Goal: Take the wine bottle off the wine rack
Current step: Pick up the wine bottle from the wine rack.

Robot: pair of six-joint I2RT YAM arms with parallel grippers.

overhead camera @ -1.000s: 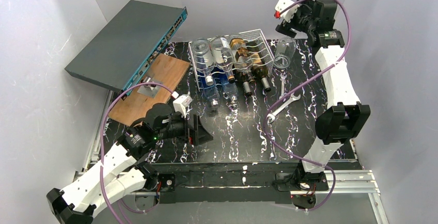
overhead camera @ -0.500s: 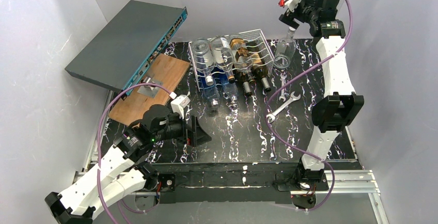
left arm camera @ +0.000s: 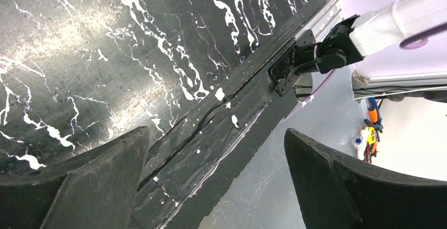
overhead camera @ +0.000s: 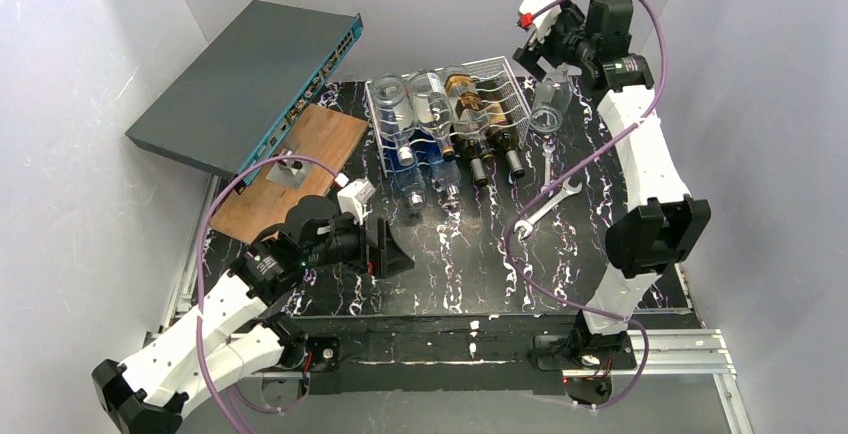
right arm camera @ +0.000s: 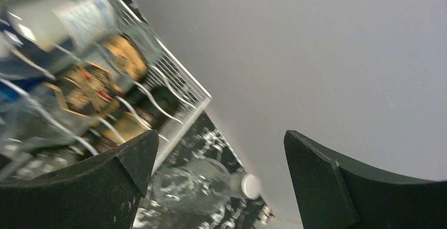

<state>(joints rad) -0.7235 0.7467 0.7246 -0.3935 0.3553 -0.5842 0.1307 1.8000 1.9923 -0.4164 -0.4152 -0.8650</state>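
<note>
Black marbled table (overhead camera: 470, 254). Rack (overhead camera: 492, 66) far centre, bottles (overhead camera: 470, 119) lying in it; clear bottle (overhead camera: 548, 104) just right. Right gripper (right arm camera: 220, 136) above that, jaws apart, empty. Left gripper (left arm camera: 216, 134) near-left, likewise agape.

In the right wrist view the wine rack (right arm camera: 176, 89) and its bottles (right arm camera: 84, 89) are blurred at upper left and cut by the left edge; labels are unreadable. The clear bottle (right arm camera: 203, 187) at lower centre sits partly behind the lower-left finger (right arm camera: 68, 197), itself cut by the bottom edge. In the left wrist view, coloured objects (left arm camera: 370, 129) at the right edge are too small to identify.
</note>
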